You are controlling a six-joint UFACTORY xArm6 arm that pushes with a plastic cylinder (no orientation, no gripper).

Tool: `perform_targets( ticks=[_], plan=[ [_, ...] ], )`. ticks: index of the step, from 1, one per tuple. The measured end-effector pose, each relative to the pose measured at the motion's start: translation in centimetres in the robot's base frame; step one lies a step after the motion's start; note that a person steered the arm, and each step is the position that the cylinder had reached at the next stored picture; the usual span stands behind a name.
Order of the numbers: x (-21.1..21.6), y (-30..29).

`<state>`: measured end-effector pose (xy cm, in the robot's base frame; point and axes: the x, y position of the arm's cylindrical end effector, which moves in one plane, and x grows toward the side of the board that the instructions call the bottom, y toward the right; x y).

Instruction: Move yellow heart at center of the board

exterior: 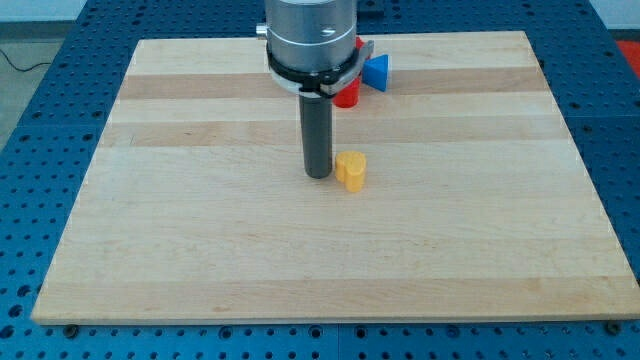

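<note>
A pale wooden board (200, 250) made of glued planks fills most of the view, lying on a blue perforated metal table (40, 110) that shows along the view's left, right and bottom edges. The left half of the board carries no blocks. Near the middle, a straight dark cylindrical rod (318, 135) comes down from a broad silver-grey metal arm flange (310, 35) at the view's top, and my tip (318, 177) rests at board level a little above the board's centre. There are no fingers on this rig, only the bare rod, so nothing is clasped or released; the rod simply stands upright by the block. Just beside my tip, on its right, sits the small yellow heart-shaped block (351, 171); the gap between them is so narrow that I cannot tell whether they touch. The yellow heart lies close to the centre of the board, slightly toward the view's top and right of it. Farther up, near the board's top edge and partly hidden behind the flange, a red block (347, 96) of unclear shape sits next to a blue block (376, 72) that looks roughly triangular, the blue one to the right.
</note>
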<state>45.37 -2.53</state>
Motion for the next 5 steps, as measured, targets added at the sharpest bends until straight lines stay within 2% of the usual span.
perform_targets(
  ticks=[1,2,3,4,5],
  plan=[
    [2.3,-2.3],
    [5.7,-1.0],
    [6.2,2.7],
    [2.1,3.5],
    [-4.7,3.2]
  ],
)
